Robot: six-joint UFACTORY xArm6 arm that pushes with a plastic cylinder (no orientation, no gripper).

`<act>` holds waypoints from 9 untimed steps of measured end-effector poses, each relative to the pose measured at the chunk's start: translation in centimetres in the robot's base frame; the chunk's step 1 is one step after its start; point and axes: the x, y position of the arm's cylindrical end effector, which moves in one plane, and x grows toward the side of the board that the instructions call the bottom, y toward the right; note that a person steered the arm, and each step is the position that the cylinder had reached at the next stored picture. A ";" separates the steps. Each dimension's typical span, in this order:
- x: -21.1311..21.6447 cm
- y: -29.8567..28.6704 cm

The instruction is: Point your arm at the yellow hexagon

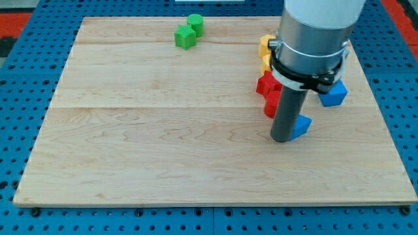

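My tip (283, 139) rests on the wooden board (163, 130) at the view's right, touching a small blue block (302, 125) on its right side. Just above it are two red blocks (266, 83) (271, 106), partly hidden by the rod. Two yellow blocks sit above the red ones: one (265, 45) looks like the yellow hexagon, the other (266, 63) is mostly hidden. The tip is well below the yellow blocks. Another blue block (334, 93) lies to the right of the rod.
Two green blocks, a cube (185, 36) and a rounder one (195, 23), sit together near the board's top edge. The arm's grey body (317, 32) hides the board's upper right part.
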 end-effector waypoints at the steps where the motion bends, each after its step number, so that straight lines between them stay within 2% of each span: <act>1: -2.0 3.1; 3: -3.3 6.6; 4: 0.8 7.4; 5: -1.5 17.3; 6: -8.7 22.3; 7: -11.4 22.4; 8: -19.5 20.2; 9: -24.2 18.0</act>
